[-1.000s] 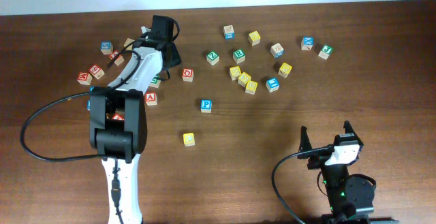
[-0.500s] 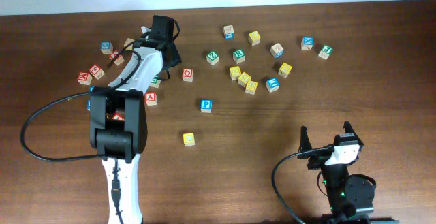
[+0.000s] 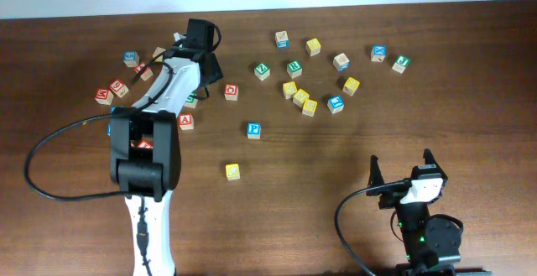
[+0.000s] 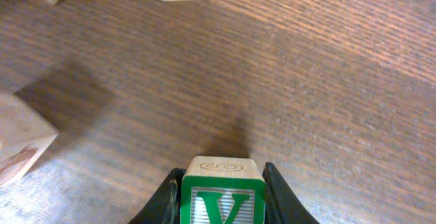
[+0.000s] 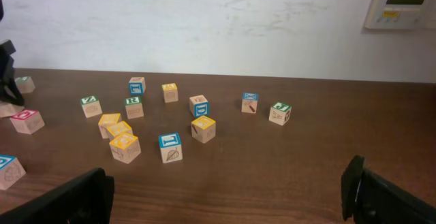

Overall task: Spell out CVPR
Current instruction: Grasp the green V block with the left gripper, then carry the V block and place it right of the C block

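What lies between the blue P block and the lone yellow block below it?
Only bare wooden tabletop separates the blue P block from the yellow block; the overhead view shows it.

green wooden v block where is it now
Left wrist view, bottom centre: the green wooden V block sits between the fingers of the left gripper; brown wooden table lies ahead.

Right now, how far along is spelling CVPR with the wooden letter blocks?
Done: no row visible; a yellow wooden block and the blue P block lie apart near centre. In hand: the left gripper clamps the green-faced wooden V block. Left: lining up all four letters. The right gripper sits open.
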Controlling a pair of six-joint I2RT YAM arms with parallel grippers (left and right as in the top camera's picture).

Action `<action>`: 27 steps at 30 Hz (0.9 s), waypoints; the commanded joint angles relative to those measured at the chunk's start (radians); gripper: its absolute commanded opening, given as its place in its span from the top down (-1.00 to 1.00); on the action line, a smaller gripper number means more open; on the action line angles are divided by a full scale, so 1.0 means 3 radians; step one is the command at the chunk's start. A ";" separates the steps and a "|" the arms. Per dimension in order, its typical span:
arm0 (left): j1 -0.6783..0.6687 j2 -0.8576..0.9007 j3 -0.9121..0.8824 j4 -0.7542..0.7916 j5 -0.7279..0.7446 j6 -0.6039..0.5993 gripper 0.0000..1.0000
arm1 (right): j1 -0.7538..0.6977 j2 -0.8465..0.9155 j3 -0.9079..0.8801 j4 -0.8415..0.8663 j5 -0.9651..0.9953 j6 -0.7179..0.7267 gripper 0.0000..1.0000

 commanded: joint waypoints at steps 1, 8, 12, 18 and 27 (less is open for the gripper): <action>0.0011 -0.0566 0.0032 -0.0240 0.0014 -0.0009 0.69 | -0.0022 -0.0024 -0.0018 -0.0023 0.0027 0.0024 -0.97; -0.0159 -0.1488 0.0032 -0.1406 0.1021 -0.0010 0.88 | -0.0022 -0.0024 -0.0018 -0.0023 0.0027 0.0025 -0.97; -0.0661 -0.1485 -0.0098 -0.2082 0.1086 -0.0009 0.82 | -0.0022 -0.0024 -0.0018 -0.0023 0.0027 0.0024 -0.97; -0.1382 -0.1485 -0.1026 -0.1817 0.0862 -0.0291 0.85 | -0.0022 -0.0024 -0.0018 -0.0023 0.0027 0.0025 -0.97; -0.1514 -0.1485 -0.1799 -0.0994 0.0287 -0.0697 0.78 | -0.0022 -0.0024 -0.0018 -0.0023 0.0027 0.0025 -0.97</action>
